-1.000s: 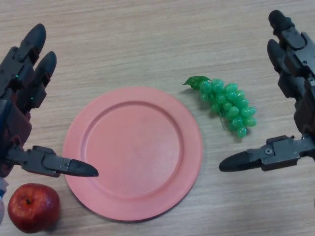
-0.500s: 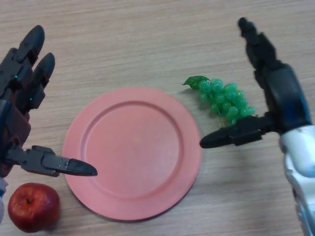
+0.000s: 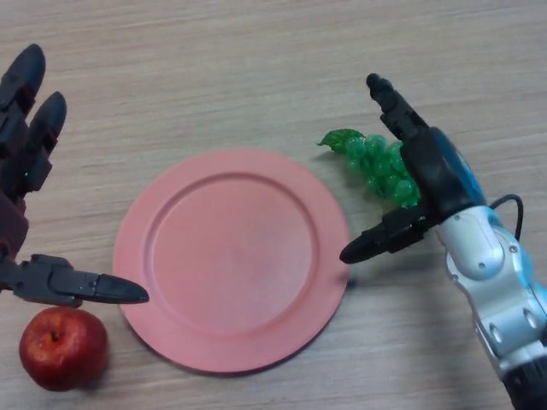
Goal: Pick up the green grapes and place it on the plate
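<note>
The bunch of green grapes (image 3: 376, 166) with a leaf at its left end lies on the table just right of the pink plate (image 3: 232, 256). My right hand (image 3: 434, 171) is over the bunch and hides its right part. Its fingers are straight and point away from me, and its thumb reaches left toward the plate's rim. I cannot tell whether the hand touches the grapes. My left hand (image 3: 21, 171) hangs open at the left edge, with its thumb near the plate's left rim.
A red apple (image 3: 63, 348) sits at the lower left, below my left thumb and close to the plate. The wooden table (image 3: 256, 68) stretches bare beyond the plate.
My right hand has swung in from the right edge and moved left over the grapes, covering their right part. The left hand has drifted slightly left. The grapes have not moved.
</note>
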Robot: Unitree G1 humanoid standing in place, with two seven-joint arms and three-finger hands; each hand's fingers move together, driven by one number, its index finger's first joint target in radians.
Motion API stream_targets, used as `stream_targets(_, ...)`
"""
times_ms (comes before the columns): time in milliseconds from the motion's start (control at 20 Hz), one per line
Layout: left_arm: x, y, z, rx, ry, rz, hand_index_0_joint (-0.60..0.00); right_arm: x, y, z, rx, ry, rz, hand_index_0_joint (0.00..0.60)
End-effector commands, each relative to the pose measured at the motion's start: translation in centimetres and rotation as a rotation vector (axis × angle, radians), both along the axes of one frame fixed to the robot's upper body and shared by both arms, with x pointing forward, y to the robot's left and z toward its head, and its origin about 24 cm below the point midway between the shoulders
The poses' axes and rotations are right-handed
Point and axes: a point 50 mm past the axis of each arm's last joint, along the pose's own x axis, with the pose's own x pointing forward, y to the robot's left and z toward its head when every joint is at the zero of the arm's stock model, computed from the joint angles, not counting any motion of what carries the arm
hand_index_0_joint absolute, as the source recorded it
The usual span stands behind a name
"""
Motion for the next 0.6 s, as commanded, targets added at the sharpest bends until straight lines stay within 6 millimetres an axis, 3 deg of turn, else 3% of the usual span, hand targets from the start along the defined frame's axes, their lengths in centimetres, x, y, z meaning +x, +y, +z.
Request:
stream_targets(50,-1.6,0.9,3.8,0.071,-0.255,0.046,0.0,0.6,-0.1,4.7,0.044,-0.277,0.013,0.3)
stream_targets(100,-1.7,0.9,3.8,0.068,-0.256,0.045,0.0,1.2,-0.6,4.3,0.018,-0.262,-0.008,0.45)
stream_targets(150,-1.8,0.9,3.8,0.064,-0.255,0.042,0.0,1.7,-1.1,3.8,-0.04,-0.243,-0.029,0.549)
stream_targets(200,-1.9,0.9,3.7,0.062,-0.251,0.036,0.0,2.1,-1.7,3.0,-0.135,-0.209,-0.048,0.6)
stream_targets(450,-2.2,0.6,3.7,0.061,-0.253,0.022,0.0,2.4,-2.6,2.1,-0.25,-0.163,-0.055,0.6)
stream_targets(600,-2.6,0.5,3.9,0.046,-0.257,0.014,0.0,1.9,-2.3,4.5,-0.268,-0.213,-0.042,0.6)
